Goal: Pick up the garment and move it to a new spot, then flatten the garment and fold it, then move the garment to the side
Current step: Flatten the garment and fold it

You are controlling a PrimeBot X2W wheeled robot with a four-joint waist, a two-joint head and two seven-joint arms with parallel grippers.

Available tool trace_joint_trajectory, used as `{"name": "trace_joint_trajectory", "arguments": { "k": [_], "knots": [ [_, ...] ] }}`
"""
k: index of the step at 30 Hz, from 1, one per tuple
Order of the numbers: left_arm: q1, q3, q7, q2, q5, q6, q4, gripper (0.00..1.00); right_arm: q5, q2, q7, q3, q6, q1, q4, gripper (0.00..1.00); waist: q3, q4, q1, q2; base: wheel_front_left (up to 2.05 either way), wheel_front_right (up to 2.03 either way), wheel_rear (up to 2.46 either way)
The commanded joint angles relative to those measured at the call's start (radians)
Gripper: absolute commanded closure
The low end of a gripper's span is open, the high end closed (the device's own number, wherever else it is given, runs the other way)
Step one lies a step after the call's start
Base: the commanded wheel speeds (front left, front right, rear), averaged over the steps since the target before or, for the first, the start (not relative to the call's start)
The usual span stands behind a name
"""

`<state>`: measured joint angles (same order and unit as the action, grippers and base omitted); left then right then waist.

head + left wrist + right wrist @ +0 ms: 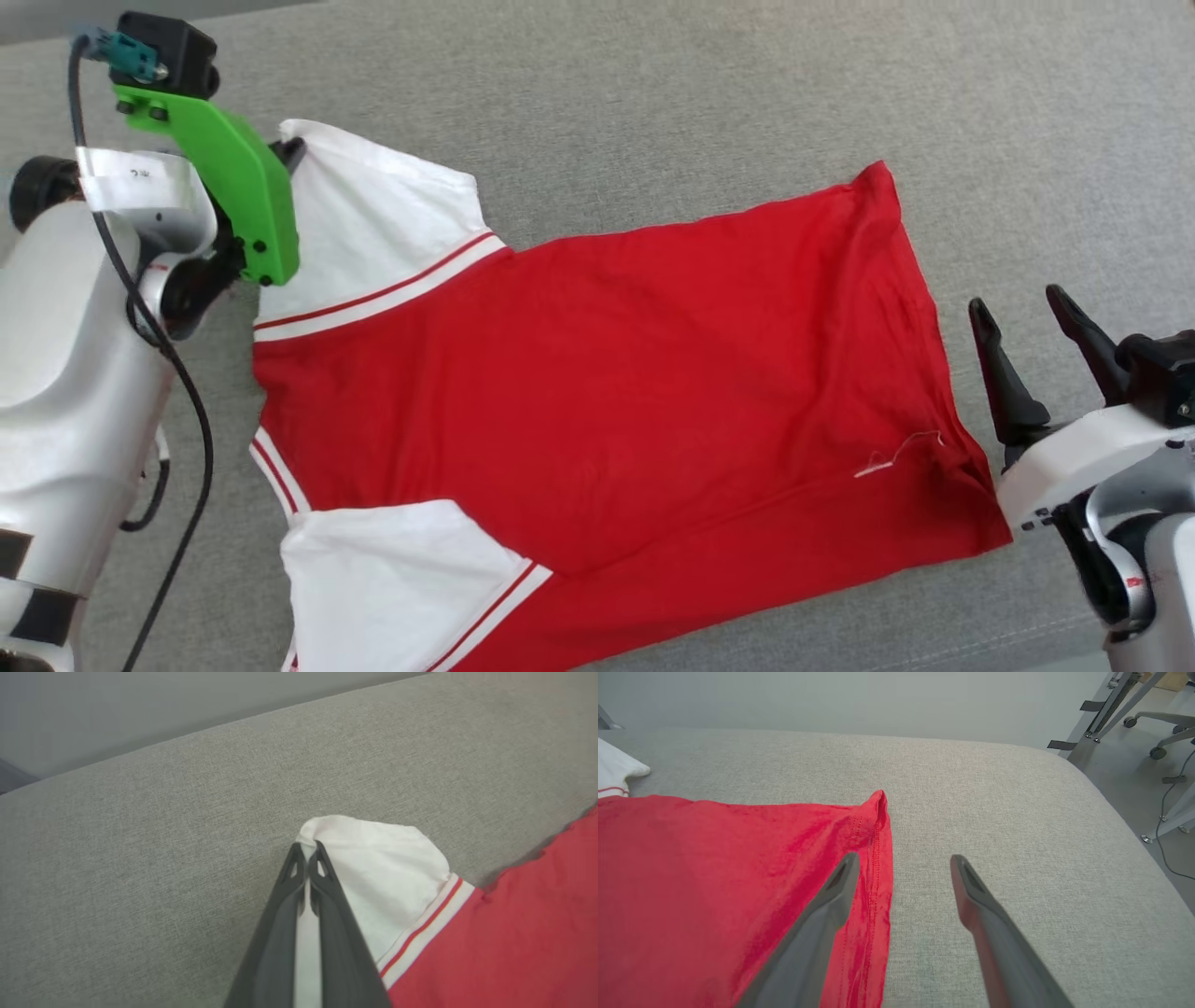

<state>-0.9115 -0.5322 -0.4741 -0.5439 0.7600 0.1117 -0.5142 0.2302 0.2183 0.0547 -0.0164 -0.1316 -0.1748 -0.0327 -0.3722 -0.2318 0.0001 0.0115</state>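
The left gripper [307,846] clamps the garment [597,392] sleeve (its hem, seemingly); right gripper [904,857] gapes.

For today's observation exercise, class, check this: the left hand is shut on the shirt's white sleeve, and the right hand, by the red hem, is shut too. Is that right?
Not quite. The right hand is open, its fingers spread at the hem, as the right wrist view shows. The left hand is indeed shut on the sleeve.
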Motion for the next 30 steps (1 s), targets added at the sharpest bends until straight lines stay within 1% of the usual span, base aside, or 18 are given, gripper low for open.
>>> {"name": "trace_joint_trajectory", "arguments": {
  "k": [1, 2, 3, 9, 12, 15, 17, 22, 26, 30],
  "knots": [
    [0.032, 0.001, 0.010, 0.012, 0.020, 0.006, 0.029, 1.00, -0.005, 0.019, 0.032, 0.007, 0.001, 0.014, -0.011, 0.00, 0.055, 0.068, -0.0001, -0.0115, 0.00, 0.00, 0.00],
    [0.041, -0.001, 0.013, 0.014, 0.023, 0.007, 0.052, 1.00, -0.006, 0.030, 0.055, 0.011, 0.001, 0.017, -0.018, 0.00, 0.059, 0.079, -0.0001, -0.0115, 0.00, 0.00, 0.00],
    [0.073, -0.009, 0.028, 0.015, 0.020, 0.001, 0.144, 1.00, 0.000, 0.073, 0.147, 0.024, 0.001, 0.014, -0.044, 0.00, 0.067, 0.122, -0.0001, -0.0115, 0.00, 0.00, 0.00],
    [0.138, -0.011, 0.037, -0.011, 0.007, -0.038, 0.341, 1.00, 0.058, 0.149, 0.369, 0.004, 0.001, -0.072, -0.076, 0.00, 0.042, 0.173, -0.0001, -0.0115, 0.00, 0.00, 0.00],
    [0.165, -0.009, 0.038, -0.021, 0.002, -0.065, 0.435, 1.00, 0.088, 0.183, 0.480, 0.002, 0.001, -0.136, -0.057, 0.00, 0.020, 0.194, -0.0001, -0.0115, 0.00, 0.00, 0.00],
    [0.186, -0.008, 0.037, -0.026, -0.003, -0.088, 0.517, 1.00, 0.104, 0.215, 0.591, 0.009, 0.001, -0.211, -0.012, 0.00, -0.007, 0.216, -0.0001, -0.0115, 0.00, 0.00, 0.00],
    [0.197, -0.010, 0.037, -0.029, -0.009, -0.099, 0.557, 1.00, 0.129, 0.215, 0.656, 0.013, 0.001, -0.256, 0.017, 0.00, -0.024, 0.229, -0.0001, -0.0115, 0.00, 0.00, 0.00],
    [0.211, -0.016, 0.042, -0.030, -0.023, -0.118, 0.628, 1.00, 0.142, 0.243, 0.752, -0.001, 0.001, -0.350, 0.094, 0.00, -0.063, 0.260, -0.0001, -0.0115, 0.00, 0.00, 0.00],
    [0.209, -0.016, 0.051, -0.025, -0.029, -0.126, 0.652, 1.00, 0.136, 0.268, 0.787, -0.027, 0.001, -0.392, 0.167, 0.00, -0.086, 0.281, -0.0001, -0.0115, 0.00, 0.00, 0.00],
    [0.201, -0.022, 0.057, -0.019, -0.038, -0.126, 0.657, 1.00, 0.133, 0.267, 0.803, -0.039, 0.001, -0.422, 0.231, 0.00, -0.107, 0.291, -0.0001, -0.0115, 0.00, 0.00, 0.00]
  ]
}}
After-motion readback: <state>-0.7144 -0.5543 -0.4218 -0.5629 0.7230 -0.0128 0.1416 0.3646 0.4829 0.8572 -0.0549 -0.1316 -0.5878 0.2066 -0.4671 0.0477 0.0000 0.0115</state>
